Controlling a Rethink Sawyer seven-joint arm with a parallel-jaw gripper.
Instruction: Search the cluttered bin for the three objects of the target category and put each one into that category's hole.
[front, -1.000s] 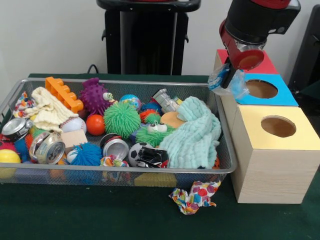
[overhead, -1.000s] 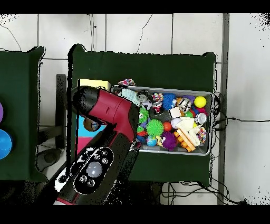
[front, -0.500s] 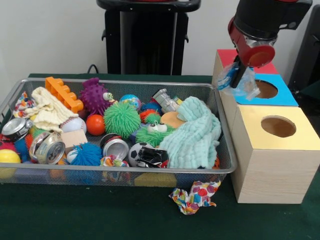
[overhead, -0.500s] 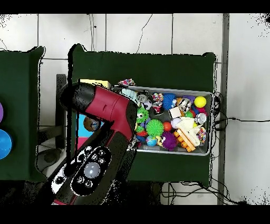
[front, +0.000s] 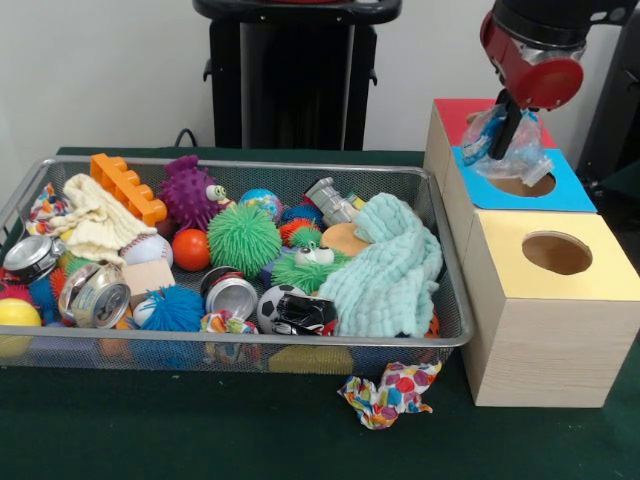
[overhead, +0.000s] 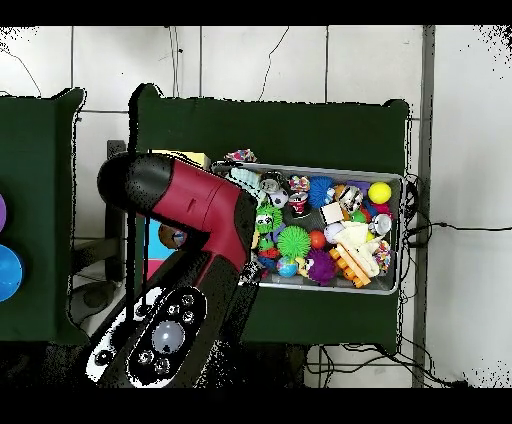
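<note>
Holding a crumpled clear plastic bag (front: 508, 142) in my gripper (front: 507, 128), I have it hanging just over the blue box's hole (front: 524, 184). It looks light, limp and slippery; a pinch on a bunched fold suits it best.

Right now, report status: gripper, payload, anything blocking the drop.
Gripper shut on crumpled plastic bag, hanging over blue box. Its hole partly hidden behind the bag; nothing seen blocking it. Bin off to the side.
</note>
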